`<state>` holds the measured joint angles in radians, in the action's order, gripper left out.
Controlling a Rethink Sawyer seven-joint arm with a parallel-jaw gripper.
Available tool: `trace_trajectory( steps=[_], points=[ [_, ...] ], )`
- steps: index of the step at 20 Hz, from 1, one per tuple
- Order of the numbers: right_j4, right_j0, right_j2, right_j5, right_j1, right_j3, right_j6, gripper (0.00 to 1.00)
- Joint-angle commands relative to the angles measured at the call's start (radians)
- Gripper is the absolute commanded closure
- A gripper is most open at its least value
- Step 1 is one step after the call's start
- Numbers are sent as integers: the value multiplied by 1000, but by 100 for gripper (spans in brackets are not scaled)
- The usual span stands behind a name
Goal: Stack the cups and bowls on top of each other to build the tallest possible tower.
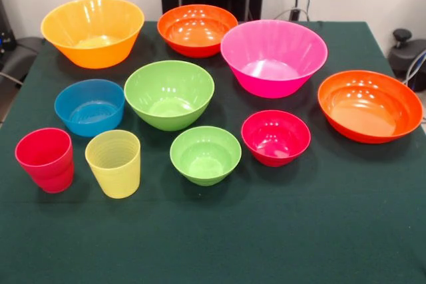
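Across the green-clothed counter (219, 244) every piece stands upright and apart, nothing stacked: yellow-orange bowl (92, 31) at eleven o'clock, orange bowl (197, 29) at twelve, pink bowl (273, 57) at one, second orange bowl (370, 105) at three. Toward centre sit the large green bowl (169, 94), blue bowl (89, 106), small green bowl (205, 154) and red bowl (275, 137), with the red cup (45, 159) and yellow cup (114, 163) at eight. No tool shows, so its state cannot be told.

Front camera, raised, angled down across table (346, 244)
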<state>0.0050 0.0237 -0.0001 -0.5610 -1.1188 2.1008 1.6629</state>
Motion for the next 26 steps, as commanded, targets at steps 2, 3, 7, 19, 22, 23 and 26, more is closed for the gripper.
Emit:
trace_trajectory(
  steps=[2,3,7,19,22,23,26],
  points=[
    [-30,2,64,115,222,-81,134,0],
    [-32,0,64,117,228,-87,129,0],
    [-28,-15,76,135,291,-124,107,0],
    [-40,-12,77,160,441,-260,85,0],
    [-41,-25,89,177,470,-275,75,0],
    [-44,-33,93,193,483,-269,73,0],
    [-48,-27,81,200,514,-300,78,0]
  ],
)
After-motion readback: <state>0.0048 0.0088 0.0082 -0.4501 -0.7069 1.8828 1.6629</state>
